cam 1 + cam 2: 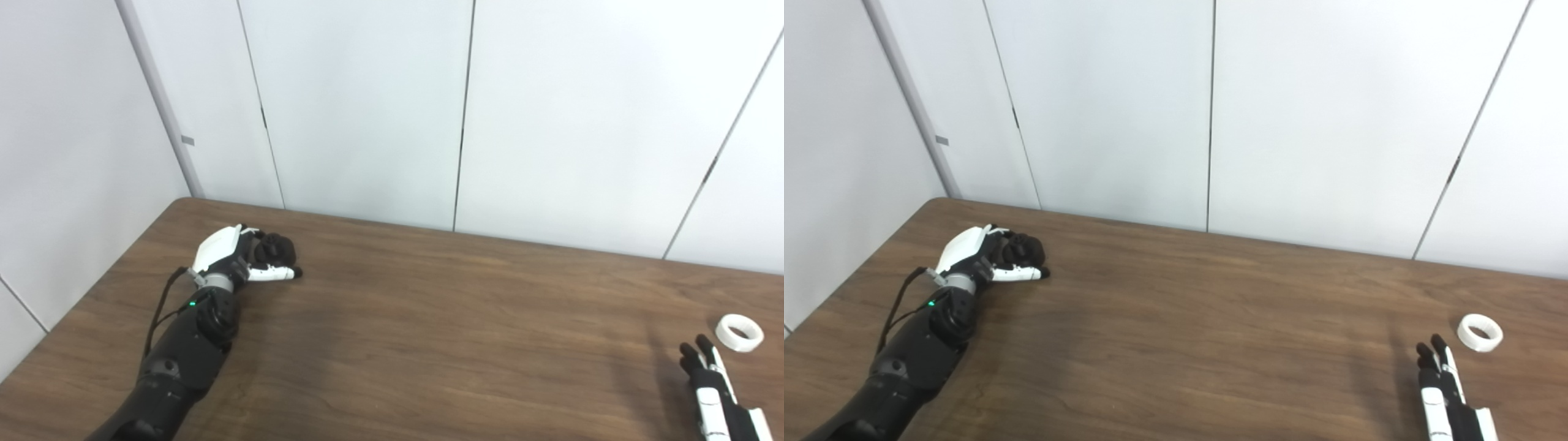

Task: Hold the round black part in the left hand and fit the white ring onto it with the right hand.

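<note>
1. Left hand (245,257), near the far left corner of the table (429,318): fingers curled round the round black part (275,248), thumb stretched out under it, pointing right.
2. Round black part: sitting in that grip, dark against the dark fingers, so exact contact hard to make out; low over the wood or resting on it, cannot tell which.
3. Left forearm: black, coming in from the bottom left edge, small green light lit near the wrist.
4. Right hand (1442,392), at the near right corner: fingers straight and spread slightly, pointing toward the far edge, holding nothing; only partly in view at the bottom edge.
5. White ring (1480,332): lying flat near the right edge, just beyond the right fingertips (1434,344) and slightly to their right, not touching them.
6. Behind the far edge: white wall panels (367,110).
</note>
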You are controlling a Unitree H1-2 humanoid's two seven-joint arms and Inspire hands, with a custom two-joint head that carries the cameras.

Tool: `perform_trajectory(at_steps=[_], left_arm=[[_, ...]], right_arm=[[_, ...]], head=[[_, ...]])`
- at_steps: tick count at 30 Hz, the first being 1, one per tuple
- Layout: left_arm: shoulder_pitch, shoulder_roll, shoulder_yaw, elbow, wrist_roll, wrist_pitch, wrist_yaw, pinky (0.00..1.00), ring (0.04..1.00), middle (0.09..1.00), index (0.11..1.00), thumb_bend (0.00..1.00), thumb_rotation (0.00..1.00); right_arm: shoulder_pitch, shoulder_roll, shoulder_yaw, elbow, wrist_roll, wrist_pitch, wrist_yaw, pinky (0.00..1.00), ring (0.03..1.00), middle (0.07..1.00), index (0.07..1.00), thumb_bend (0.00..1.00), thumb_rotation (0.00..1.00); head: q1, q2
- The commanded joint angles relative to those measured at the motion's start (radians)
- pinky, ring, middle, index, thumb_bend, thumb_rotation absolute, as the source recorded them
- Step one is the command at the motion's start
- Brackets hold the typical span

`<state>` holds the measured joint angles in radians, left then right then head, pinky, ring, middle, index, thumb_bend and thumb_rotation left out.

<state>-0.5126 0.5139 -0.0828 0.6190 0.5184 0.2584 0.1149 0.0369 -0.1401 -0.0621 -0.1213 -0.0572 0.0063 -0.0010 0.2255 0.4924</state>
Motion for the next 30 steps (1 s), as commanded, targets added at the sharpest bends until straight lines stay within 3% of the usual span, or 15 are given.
perform_trajectory(at_steps=[1,13,19,22,23,24,27,30], left_arm=[[-0.055,0.04,0.003,-0.018,0.01,-0.015,0.03,1.0,1.0,0.977,0.837,1.0,0.38],[-0.059,0.041,-0.008,-0.024,0.012,-0.002,0.02,1.0,1.0,0.948,0.79,0.97,0.39],[-0.052,0.033,0.006,-0.026,-0.012,-0.034,0.037,1.0,0.998,0.921,0.697,0.94,0.33],[-0.044,0.024,0.021,-0.033,-0.032,-0.061,0.055,1.0,0.973,0.884,0.596,0.88,0.21],[-0.043,0.021,0.027,-0.033,-0.037,-0.068,0.064,1.0,0.961,0.863,0.543,0.71,0.14],[-0.043,0.018,0.031,-0.029,-0.04,-0.074,0.074,1.0,0.945,0.841,0.509,0.6,0.09],[-0.041,0.016,0.031,-0.026,-0.037,-0.091,0.099,1.0,0.895,0.779,0.485,0.53,0.05],[-0.029,0.018,0.025,-0.048,-0.028,-0.102,0.112,1.0,0.882,0.76,0.484,0.52,0.05]], right_arm=[[-0.003,-0.004,0.002,0.0,0.012,-0.015,0.013,1.0,0.965,0.95,0.997,0.4,1.0],[-0.002,-0.007,0.002,0.011,0.023,-0.022,0.015,1.0,0.973,0.951,0.998,0.42,1.0],[-0.001,-0.011,0.005,0.016,0.026,-0.038,0.018,1.0,0.965,0.95,1.0,0.41,1.0],[-0.001,-0.011,0.005,0.015,0.025,-0.035,0.016,1.0,0.962,0.949,0.998,0.4,1.0],[-0.001,-0.011,0.004,0.015,0.027,-0.033,0.016,1.0,0.969,0.949,0.998,0.41,1.0],[-0.002,-0.011,0.004,0.016,0.023,-0.033,0.014,1.0,0.977,0.951,0.998,0.41,1.0],[-0.002,-0.01,0.002,0.014,0.02,-0.029,0.01,1.0,0.964,0.946,0.997,0.41,1.0],[-0.003,-0.011,0.001,0.012,0.017,-0.026,0.009,1.0,0.967,0.943,0.995,0.41,1.0]], head=[[0.0,0.001],[-0.001,0.004],[-0.001,0.005],[-0.001,0.005],[-0.001,0.005],[-0.001,0.005],[-0.001,0.005],[0.005,0.006]])
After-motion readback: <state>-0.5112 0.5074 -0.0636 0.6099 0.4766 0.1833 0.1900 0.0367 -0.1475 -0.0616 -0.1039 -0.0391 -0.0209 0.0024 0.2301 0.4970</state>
